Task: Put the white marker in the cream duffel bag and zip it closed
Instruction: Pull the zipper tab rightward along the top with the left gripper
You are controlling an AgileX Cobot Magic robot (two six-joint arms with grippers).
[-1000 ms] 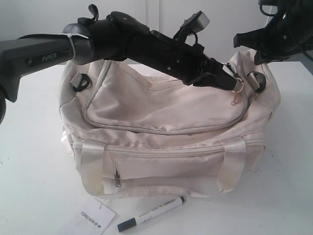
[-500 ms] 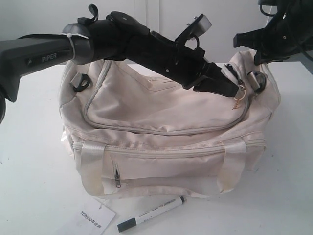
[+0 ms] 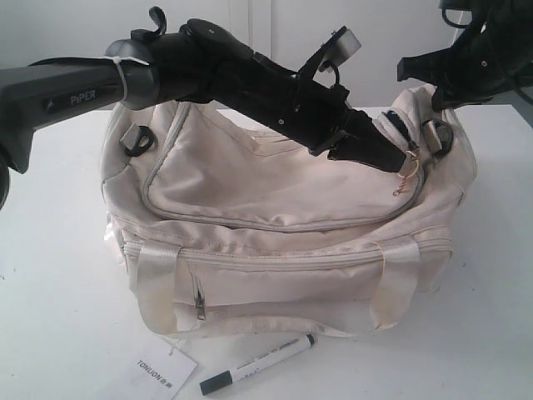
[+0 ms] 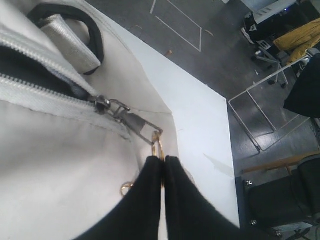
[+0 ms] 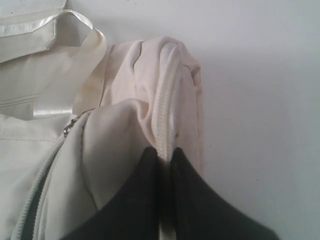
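Observation:
The cream duffel bag sits in the middle of the white table. My left arm reaches across its top, and the left gripper is shut on the gold ring zipper pull at the bag's right end. Behind the slider the zip shows a dark gap. At the bag's far right end, the right gripper is shut on a fold of bag fabric with zipper tape and holds it up. The white marker, with its dark cap, lies on the table in front of the bag, away from both grippers.
A white paper tag lies next to the marker's capped end. Black end rings hang at the bag's ends. The white table shows bare surface on both sides of the bag. In the left wrist view, floor and chairs show beyond the table edge.
The left gripper has barely moved, with the ring pull in it. The right gripper, marker and tag have not moved.

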